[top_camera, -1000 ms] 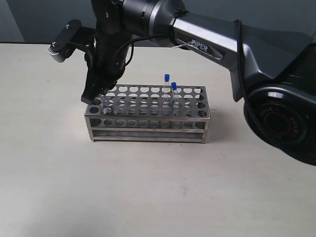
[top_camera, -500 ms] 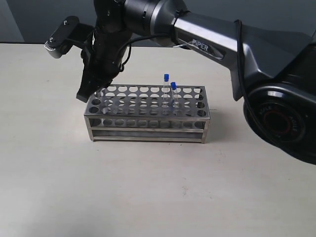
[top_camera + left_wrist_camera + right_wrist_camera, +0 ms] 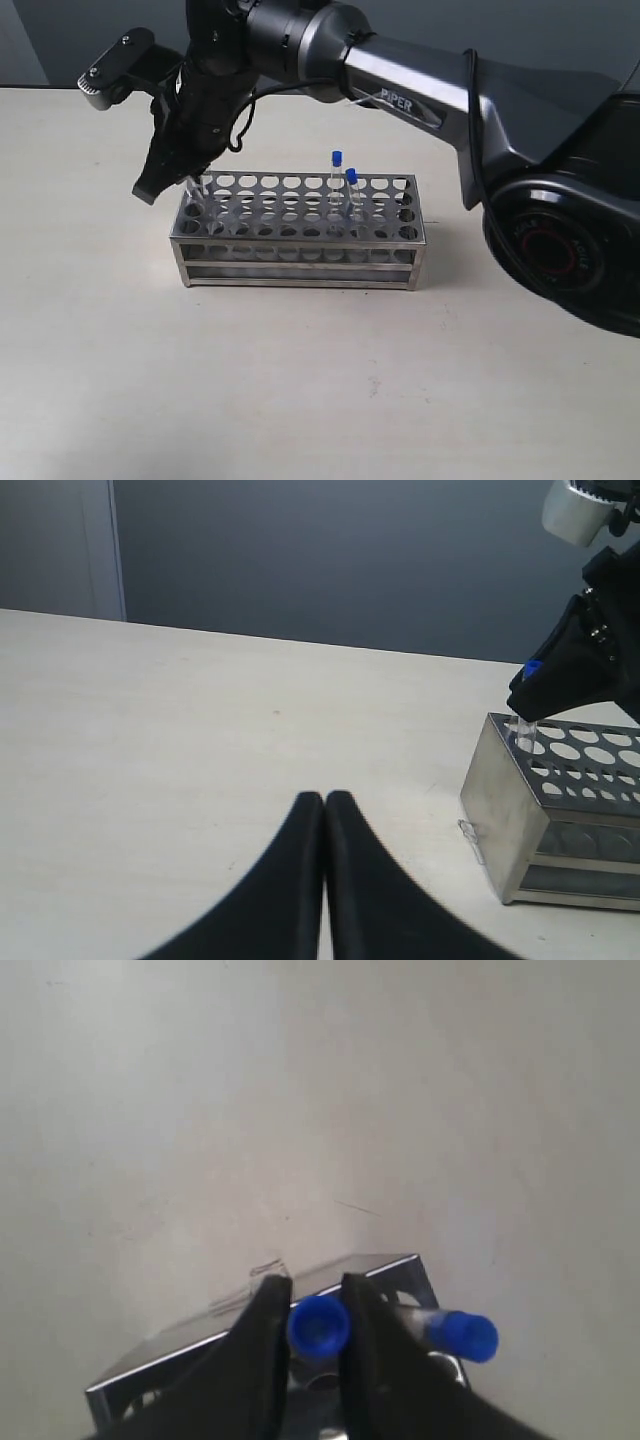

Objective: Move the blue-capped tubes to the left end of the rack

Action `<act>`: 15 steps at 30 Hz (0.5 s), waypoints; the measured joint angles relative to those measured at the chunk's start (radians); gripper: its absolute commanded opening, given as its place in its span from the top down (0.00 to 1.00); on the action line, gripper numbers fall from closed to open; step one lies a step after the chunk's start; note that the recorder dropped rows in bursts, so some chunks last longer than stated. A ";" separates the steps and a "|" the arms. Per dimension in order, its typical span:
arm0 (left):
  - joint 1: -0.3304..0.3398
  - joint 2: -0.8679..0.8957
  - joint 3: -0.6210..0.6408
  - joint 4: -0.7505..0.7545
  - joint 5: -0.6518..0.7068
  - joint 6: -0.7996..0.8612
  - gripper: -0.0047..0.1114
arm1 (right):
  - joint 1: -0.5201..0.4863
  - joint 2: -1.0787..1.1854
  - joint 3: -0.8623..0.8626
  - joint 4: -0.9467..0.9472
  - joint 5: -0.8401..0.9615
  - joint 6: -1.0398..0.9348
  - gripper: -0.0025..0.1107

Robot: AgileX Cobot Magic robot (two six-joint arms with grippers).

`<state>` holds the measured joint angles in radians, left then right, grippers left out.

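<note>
The silvery rack stands mid-table. Two blue-capped tubes stand in holes right of its middle. My right gripper has reached across to the rack's left end. In the right wrist view its fingers press on either side of a blue cap. That tube leans with its foot in the hole next to the corner one. Another blue-capped tube leans in a hole beside it. My left gripper is shut on nothing, well above the bare table left of the rack.
The right arm's long grey link crosses above the back of the rack. A grey wall runs behind the table's far edge. Bare table lies in front of the rack.
My right gripper has swung left and slightly up at the rack's left end, and the tube in it now leans left. The two tubes right of the middle have not moved.
</note>
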<state>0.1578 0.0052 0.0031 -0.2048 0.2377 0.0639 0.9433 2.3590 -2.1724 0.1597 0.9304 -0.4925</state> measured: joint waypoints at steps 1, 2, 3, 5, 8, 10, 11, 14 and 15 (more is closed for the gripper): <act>0.000 0.000 0.000 0.000 0.000 0.000 0.95 | 0.000 0.000 0.000 -0.002 -0.002 0.012 0.98; 0.000 0.000 0.000 0.000 0.000 0.000 0.95 | 0.000 0.000 0.000 -0.004 -0.002 0.016 0.98; 0.000 0.000 0.000 0.000 0.000 0.000 0.95 | 0.000 0.000 0.000 -0.004 0.000 0.019 0.98; 0.000 0.000 0.000 0.000 0.000 0.000 0.95 | 0.000 0.000 0.000 -0.006 0.001 0.031 0.98; 0.000 0.000 0.000 0.000 0.000 0.000 0.95 | 0.002 0.001 0.000 -0.025 0.008 0.064 0.98; 0.000 0.000 0.000 0.000 0.000 0.000 0.95 | 0.007 0.012 0.006 -0.059 0.025 0.089 0.98; 0.000 0.000 0.000 0.000 0.000 0.000 0.95 | 0.006 0.014 0.009 -0.069 0.030 0.092 0.98; 0.000 0.000 0.000 0.000 0.000 0.000 0.95 | 0.008 0.016 0.011 -0.081 0.037 0.102 0.98; 0.000 0.000 0.000 0.000 0.000 0.000 0.95 | 0.008 0.016 0.011 -0.081 0.037 0.104 0.98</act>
<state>0.1578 0.0052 0.0031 -0.2048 0.2377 0.0639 0.9518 2.3755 -2.1617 0.0792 0.9674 -0.3887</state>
